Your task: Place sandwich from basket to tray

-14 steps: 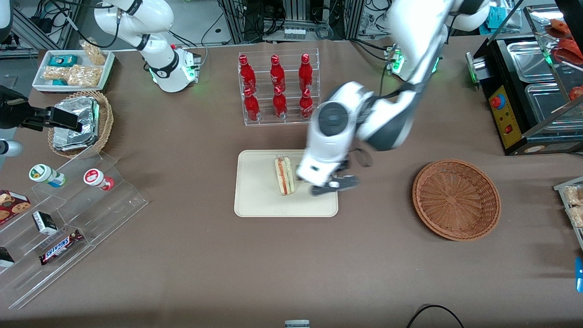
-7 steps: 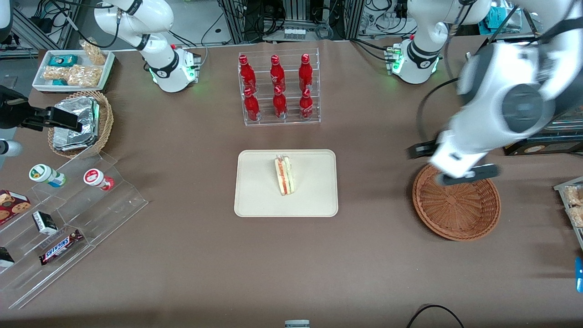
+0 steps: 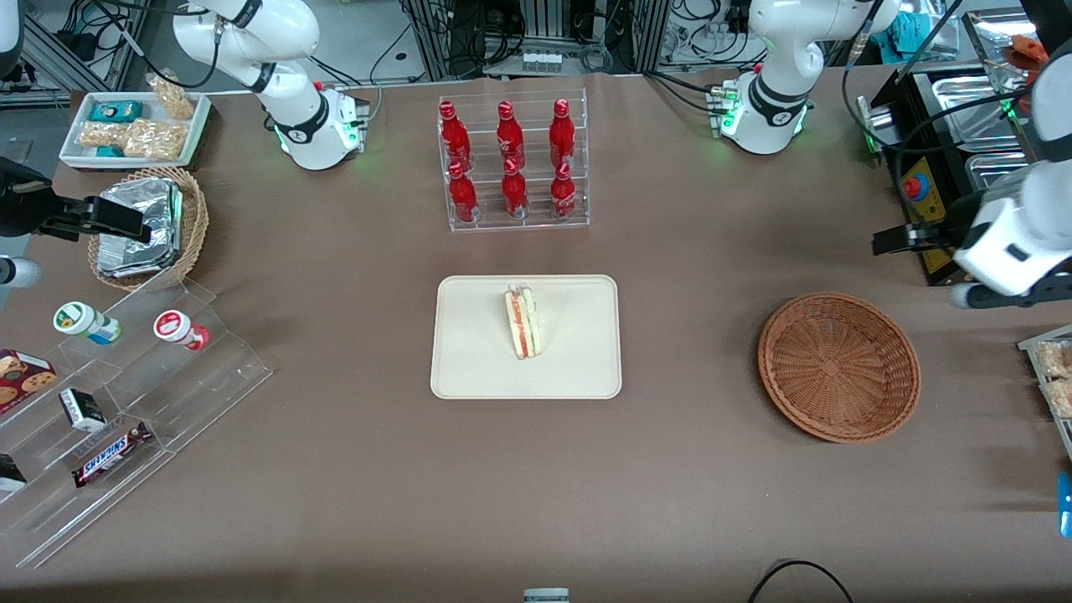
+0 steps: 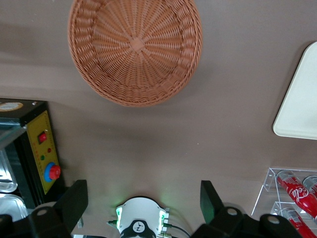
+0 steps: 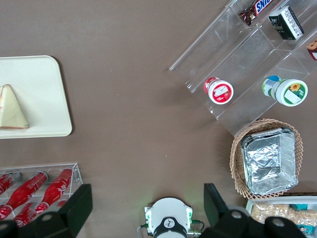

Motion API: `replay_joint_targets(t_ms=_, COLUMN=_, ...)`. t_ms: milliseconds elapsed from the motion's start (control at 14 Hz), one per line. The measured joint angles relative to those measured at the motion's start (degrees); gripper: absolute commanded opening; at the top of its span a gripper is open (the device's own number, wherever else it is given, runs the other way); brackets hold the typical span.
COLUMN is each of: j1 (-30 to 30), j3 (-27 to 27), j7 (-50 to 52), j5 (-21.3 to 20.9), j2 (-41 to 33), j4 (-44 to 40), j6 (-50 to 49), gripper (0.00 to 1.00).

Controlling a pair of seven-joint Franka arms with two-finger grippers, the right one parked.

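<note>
The sandwich (image 3: 523,322), a white bread wedge with red and green layers, lies on the cream tray (image 3: 477,360) in the middle of the table. It also shows in the right wrist view (image 5: 12,115) on the tray (image 5: 39,79). The reddish-brown wicker basket (image 3: 837,366) is empty and sits toward the working arm's end; the left wrist view looks down into it (image 4: 134,47). My left gripper (image 3: 930,268) is open and empty. It hangs high, a little farther from the front camera than the basket, beside the black machine. Its fingers (image 4: 74,203) stand wide apart.
A clear rack of red bottles (image 3: 512,163) stands farther back than the tray. A black machine with a red button (image 3: 921,188) is at the working arm's end. A tan basket with foil packets (image 3: 151,226), a white snack tray (image 3: 134,126) and an acrylic snack stand (image 3: 126,402) are at the parked arm's end.
My left gripper has swung from over the tray, past the basket, to the working arm's end of the table. The sandwich has stayed on the tray.
</note>
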State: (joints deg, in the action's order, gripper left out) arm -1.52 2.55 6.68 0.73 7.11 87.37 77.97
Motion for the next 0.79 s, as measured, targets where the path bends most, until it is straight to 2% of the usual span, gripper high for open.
replay_joint_targets(t_ms=786, j1=1.2, j3=2.4, j7=7.1, j5=-0.3, j2=0.9, j4=-4.2, j6=-3.6, gripper=1.00)
